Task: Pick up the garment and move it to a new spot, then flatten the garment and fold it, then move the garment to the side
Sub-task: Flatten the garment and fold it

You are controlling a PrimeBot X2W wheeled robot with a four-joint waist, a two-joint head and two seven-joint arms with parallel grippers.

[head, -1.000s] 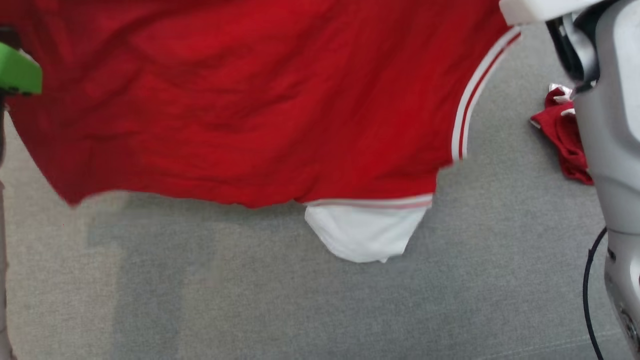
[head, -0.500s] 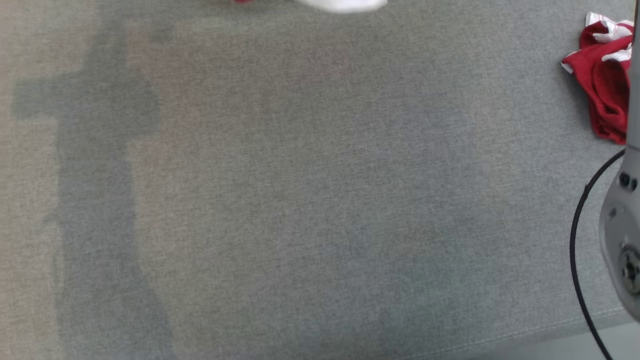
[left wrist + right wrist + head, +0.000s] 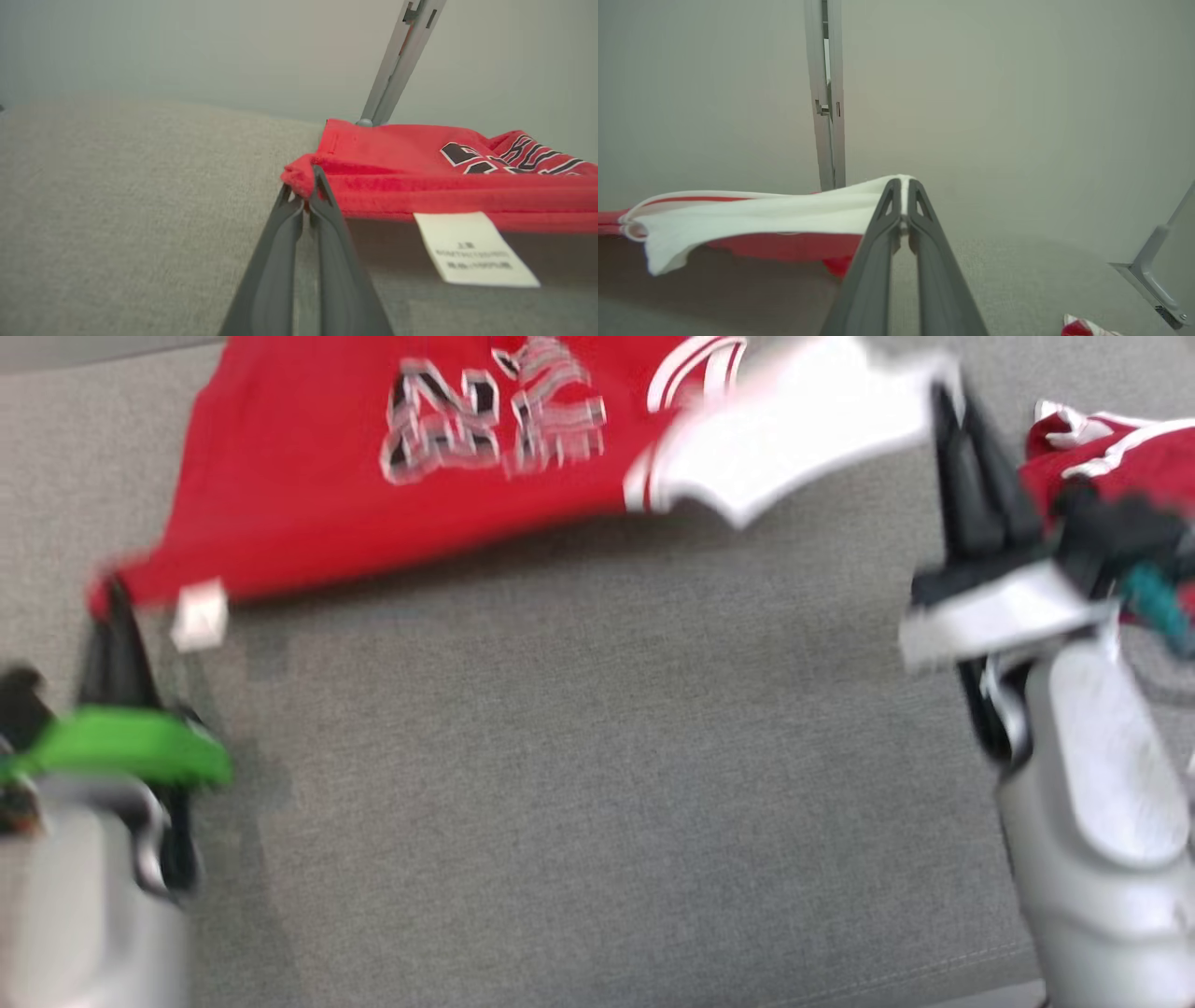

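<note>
Wrist views: left hand (image 3: 302, 193) and right hand (image 3: 902, 186) each clamped tight on garment (image 3: 397, 149), seemingly taut between.

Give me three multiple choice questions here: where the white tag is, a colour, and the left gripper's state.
1. Where does the white care label hang on the red jersey?
A) by the corner the left gripper holds
B) on the collar
C) over the printed number

2. What colour is the cloth the right gripper pinches?
A) black
B) white
C) green

3. How is the left gripper?
A) open above the jersey
B) shut on nothing
C) shut on the jersey's red corner

Answers: 1 A, the label dangles beside that gripper; 2 B, the right wrist view shows white fabric clamped; 3 C, the left wrist view shows red cloth pinched.
</note>
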